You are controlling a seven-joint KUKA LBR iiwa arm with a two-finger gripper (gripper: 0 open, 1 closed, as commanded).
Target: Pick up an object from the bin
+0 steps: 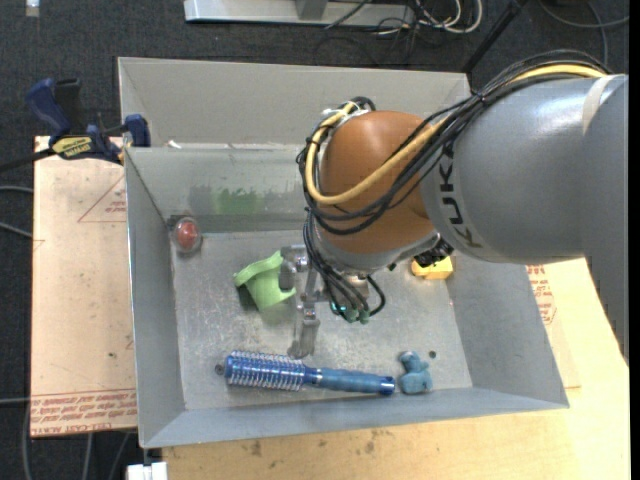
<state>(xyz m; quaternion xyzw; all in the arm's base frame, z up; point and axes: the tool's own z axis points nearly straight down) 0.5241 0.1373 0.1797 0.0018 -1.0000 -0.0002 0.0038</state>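
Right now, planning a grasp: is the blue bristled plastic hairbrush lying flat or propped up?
Lying flat: the blue bristled plastic hairbrush rests lengthwise on the floor of the grey metal bin, along its near wall.

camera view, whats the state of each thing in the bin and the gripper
blue hairbrush: flat along near wall
green piece: curled, lying loose
red ball: in far left corner
yellow thing: partly under arm
small blue piece: by hairbrush handle
gripper: low between green piece and hairbrush
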